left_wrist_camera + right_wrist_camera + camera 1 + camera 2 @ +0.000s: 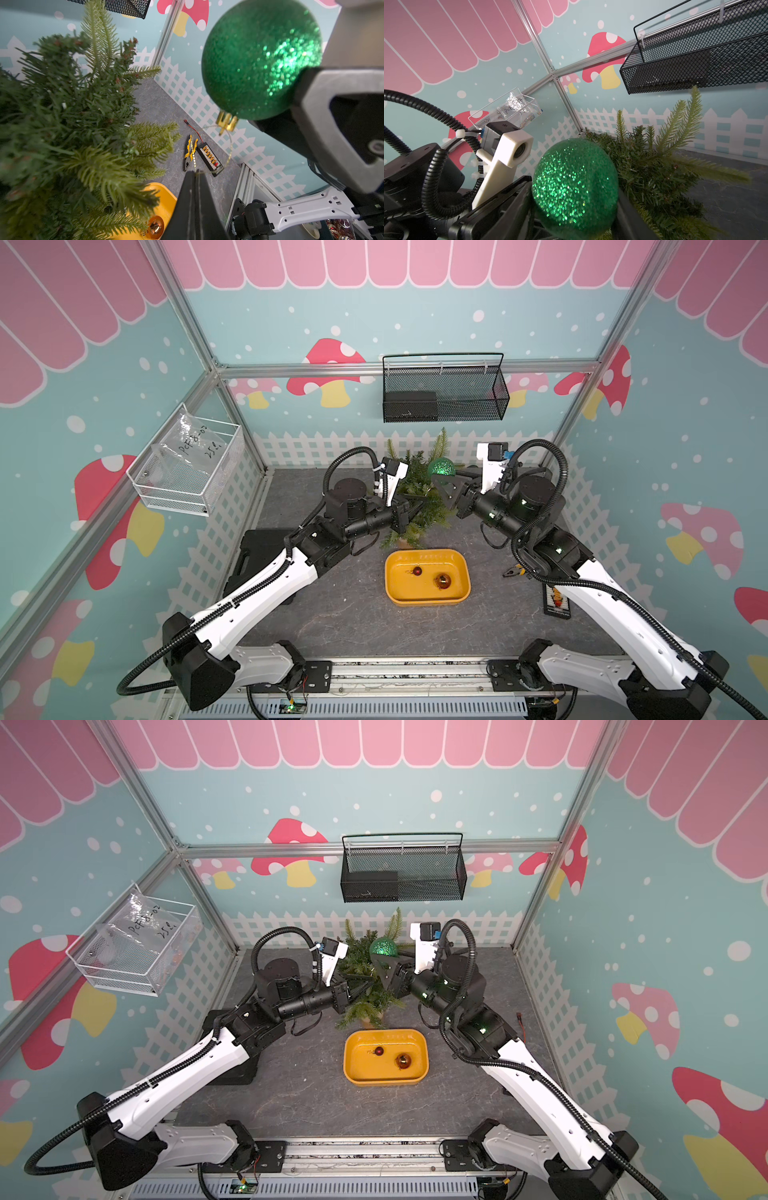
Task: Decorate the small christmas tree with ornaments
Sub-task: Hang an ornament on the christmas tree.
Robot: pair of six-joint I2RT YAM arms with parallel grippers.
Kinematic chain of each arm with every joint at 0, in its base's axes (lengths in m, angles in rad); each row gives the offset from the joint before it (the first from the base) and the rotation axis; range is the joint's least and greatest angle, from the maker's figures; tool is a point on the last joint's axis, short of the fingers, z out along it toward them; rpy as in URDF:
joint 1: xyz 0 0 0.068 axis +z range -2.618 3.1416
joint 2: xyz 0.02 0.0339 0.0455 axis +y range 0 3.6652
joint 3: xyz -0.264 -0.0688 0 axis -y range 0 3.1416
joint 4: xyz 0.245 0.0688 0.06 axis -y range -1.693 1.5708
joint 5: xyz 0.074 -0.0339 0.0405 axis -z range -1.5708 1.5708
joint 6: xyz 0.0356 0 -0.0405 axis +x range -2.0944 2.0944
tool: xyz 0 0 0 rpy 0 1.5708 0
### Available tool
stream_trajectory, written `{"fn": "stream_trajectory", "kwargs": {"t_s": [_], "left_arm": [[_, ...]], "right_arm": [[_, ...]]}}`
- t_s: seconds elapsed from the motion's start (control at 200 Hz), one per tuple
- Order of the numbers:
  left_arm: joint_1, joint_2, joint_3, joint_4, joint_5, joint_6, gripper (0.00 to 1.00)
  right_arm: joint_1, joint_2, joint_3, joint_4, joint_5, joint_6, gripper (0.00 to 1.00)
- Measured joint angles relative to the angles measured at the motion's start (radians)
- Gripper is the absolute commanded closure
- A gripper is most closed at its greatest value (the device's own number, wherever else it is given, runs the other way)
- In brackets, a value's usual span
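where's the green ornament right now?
In both top views the green ornament is held by the right gripper at back centre, beside the small christmas tree's top branches, beyond the yellow tray.

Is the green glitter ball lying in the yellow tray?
No, the right gripper holds the green glitter ball beside the tree; the yellow tray holds only the copper ball and the tiny dark-red ball.

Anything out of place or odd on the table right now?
Yellow pliers and a black connector board lie on the table beside the right arm, unrelated to decorating. Otherwise nothing: right gripper holds the green ornament, left gripper pinches its gold loop.
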Motion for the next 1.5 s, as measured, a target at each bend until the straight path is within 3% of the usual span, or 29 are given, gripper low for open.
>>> {"fn": "stream_trajectory", "kwargs": {"t_s": [1.501], "left_arm": [[0.089, 0.051, -0.036, 0.158, 0.133, -0.211, 1.0]], "right_arm": [[-0.053, 0.12, 0.061, -0.009, 0.045, 0.091, 0.49]]}}
